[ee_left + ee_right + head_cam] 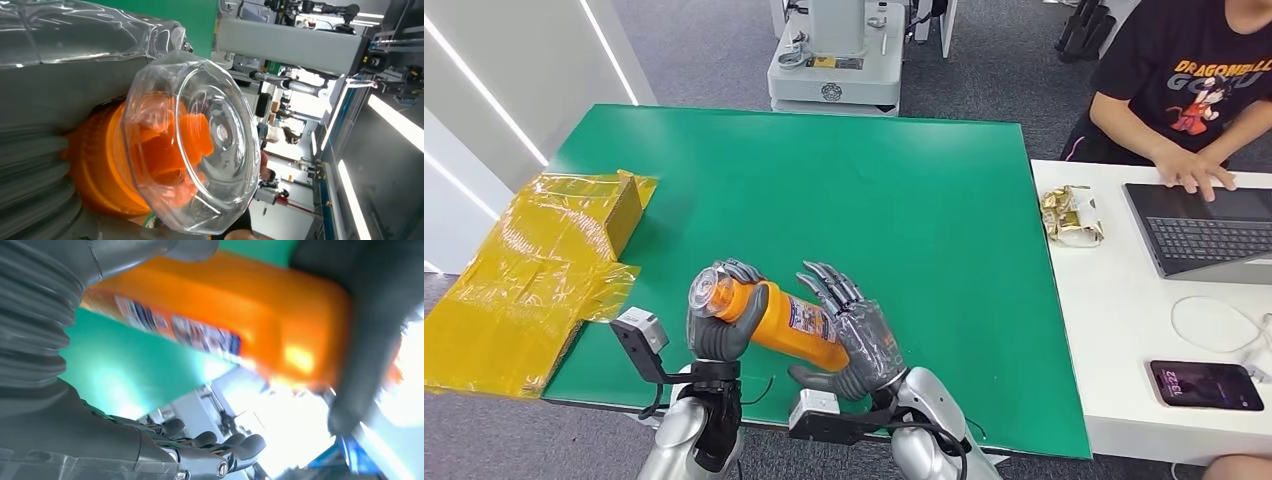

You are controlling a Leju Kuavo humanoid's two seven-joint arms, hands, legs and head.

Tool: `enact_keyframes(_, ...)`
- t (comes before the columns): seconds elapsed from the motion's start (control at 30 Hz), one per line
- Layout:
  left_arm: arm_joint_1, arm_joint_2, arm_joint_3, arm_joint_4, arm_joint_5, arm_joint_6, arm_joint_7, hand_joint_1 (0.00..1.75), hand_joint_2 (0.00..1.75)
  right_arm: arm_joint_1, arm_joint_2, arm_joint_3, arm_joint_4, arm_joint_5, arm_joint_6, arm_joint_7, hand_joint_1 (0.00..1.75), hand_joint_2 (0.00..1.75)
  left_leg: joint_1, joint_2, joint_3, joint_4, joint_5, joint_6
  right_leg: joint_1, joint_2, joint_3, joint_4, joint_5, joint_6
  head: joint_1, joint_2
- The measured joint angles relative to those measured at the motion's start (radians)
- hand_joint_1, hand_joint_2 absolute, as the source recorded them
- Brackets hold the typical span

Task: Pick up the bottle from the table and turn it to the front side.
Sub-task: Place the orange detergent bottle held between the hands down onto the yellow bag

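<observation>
While the left hand (717,325) grips its clear-capped neck, one orange bottle (789,325) lies tilted above the green table's (844,190) near edge, its base against the right hand (856,335), whose fingers spread apart behind it. One yellow-wrapped box (534,270) sits left; a person's (1189,90) laptop (1204,230), one phone (1207,385) and one snack packet (1072,215) lie right.

**Office floor around a green table**

A green table (844,190) stands on grey carpet (714,50). To its right is a white desk (1114,330) with a laptop (1209,230), a phone (1206,385) and a person (1184,90) typing. A white wall with light strips (484,100) runs along the left.
</observation>
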Motion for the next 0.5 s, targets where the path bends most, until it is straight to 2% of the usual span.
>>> enact_keyframes(0.23,-0.003,0.013,0.000,-0.004,-0.002,0.055,-0.027,1.75,1.75,0.024,0.005,0.000,-0.098,-0.105,-0.086,-0.035,0.00,1.75,0.000,0.000,0.000,0.000,0.000,0.000,0.000,0.000,0.000,0.000,0.000,0.000,0.000,0.000)
enact_keyframes(0.5,-0.016,0.047,0.001,-0.055,-0.089,0.135,-0.048,1.75,1.75,0.052,0.005,0.004,-0.188,-0.232,-0.120,-0.050,0.00,1.75,0.000,0.000,0.000,0.000,0.000,0.000,0.000,0.000,0.000,0.000,0.000,0.000,0.000,0.000)
